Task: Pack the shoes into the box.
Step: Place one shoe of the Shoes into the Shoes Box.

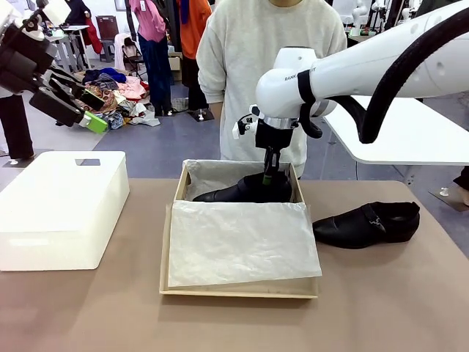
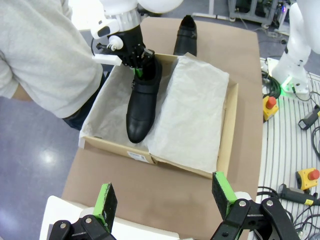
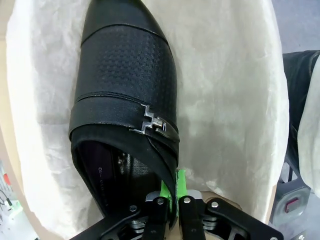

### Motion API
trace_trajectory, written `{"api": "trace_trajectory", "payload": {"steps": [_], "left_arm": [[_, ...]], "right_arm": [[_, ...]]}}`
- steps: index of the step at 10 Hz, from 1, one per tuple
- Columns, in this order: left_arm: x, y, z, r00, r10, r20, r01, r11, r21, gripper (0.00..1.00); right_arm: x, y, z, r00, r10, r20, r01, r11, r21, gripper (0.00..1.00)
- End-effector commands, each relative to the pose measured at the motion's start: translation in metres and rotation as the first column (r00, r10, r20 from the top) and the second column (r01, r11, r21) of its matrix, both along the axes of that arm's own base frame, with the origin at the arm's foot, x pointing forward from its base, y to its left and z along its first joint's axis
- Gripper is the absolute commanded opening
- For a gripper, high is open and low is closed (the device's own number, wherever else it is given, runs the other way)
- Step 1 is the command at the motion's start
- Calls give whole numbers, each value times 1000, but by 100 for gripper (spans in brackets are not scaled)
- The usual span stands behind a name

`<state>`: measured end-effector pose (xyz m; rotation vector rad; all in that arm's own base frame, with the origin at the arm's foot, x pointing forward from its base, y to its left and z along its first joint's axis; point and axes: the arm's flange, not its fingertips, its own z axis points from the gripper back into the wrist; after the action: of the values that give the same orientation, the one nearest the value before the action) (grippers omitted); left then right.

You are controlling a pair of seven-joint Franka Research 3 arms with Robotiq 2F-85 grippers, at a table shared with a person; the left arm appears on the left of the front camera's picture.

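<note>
First shoe [image 1: 242, 192] lies inside the box [image 1: 238, 290], along its far wall. Toe toward the far left corner, heel at the far right corner, sole down on the tissue paper [image 1: 242, 246]. Second shoe [image 1: 366, 224] sits on the table [image 1: 381, 301] just right of the box, toward the table's right edge, toe pointing at the box, nothing touching it.

Risks, as judged:
- The hold is a thin pinch on the soft rim of the shoe's opening near the heel. Glossy leather could slip out of it or crease.
- If the jaws part before the heel is fully seated, the shoe may roll onto its side against the far wall.
- Lifting out so close to the far right corner could catch the cardboard or drag the lining up.
- A loose sheet of tissue covers the near half of the box, right where the second shoe should go. Set on top, that shoe would crumple the sheet and ride high.
- A person [image 1: 271, 59] stands close behind the table's far edge, near the arm.

Right gripper [image 3: 172, 200]: jaws nearly closed, clamped on that rim, one pad inside the shoe and one outside.

Left gripper [image 2: 164, 192]: jaws wide apart, holding nothing, raised well clear over the table's left edge, above the white bin [image 1: 62, 213].
</note>
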<state>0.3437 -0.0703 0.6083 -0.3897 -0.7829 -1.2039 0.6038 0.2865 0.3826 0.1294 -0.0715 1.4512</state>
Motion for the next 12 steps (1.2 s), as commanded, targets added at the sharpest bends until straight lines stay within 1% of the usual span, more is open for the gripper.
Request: {"api": "trace_trajectory", "payload": {"steps": [1, 3, 4, 5, 6, 7, 8, 9, 10, 12], "left_arm": [[0, 0, 0, 1000, -15, 4, 15, 1000, -12, 100], [0, 0, 0, 1000, -15, 4, 15, 1000, -12, 100], [0, 0, 0, 1000, -15, 4, 15, 1000, -12, 100], [0, 0, 0, 1000, -15, 4, 15, 1000, -12, 100], [0, 0, 0, 1000, -15, 4, 15, 1000, -12, 100], [0, 0, 0, 1000, -15, 4, 15, 1000, -12, 100], [0, 0, 0, 1000, -15, 4, 15, 1000, -12, 100], [0, 0, 0, 1000, -15, 4, 15, 1000, -12, 100], [0, 0, 0, 1000, -15, 4, 15, 1000, -12, 100], [0, 0, 0, 1000, -15, 4, 15, 1000, -12, 100]], "right_arm": [[7, 2, -3, 999, -24, 28, 24, 1000, 3, 0], [9, 2, -9, 999, -40, 19, 40, 999, 19, 0], [9, 3, -12, 999, -39, -1, 39, 999, 22, 0], [9, 3, -11, 999, -42, -15, 43, 999, 23, 10], [9, 3, -10, 999, -46, -29, 46, 999, 23, 30], [9, 1, -2, 998, -54, -44, 56, 998, 40, 49], [6, 0, 9, 997, -53, -49, 55, 997, 50, 69], [3, 0, 22, 998, -49, -36, 51, 997, 58, 89], [-2, 0, 36, 999, -37, -25, 39, 997, 62, 100], [-12, 0, 58, 1000, -8, 0, 8, 999, 51, 100]]}}
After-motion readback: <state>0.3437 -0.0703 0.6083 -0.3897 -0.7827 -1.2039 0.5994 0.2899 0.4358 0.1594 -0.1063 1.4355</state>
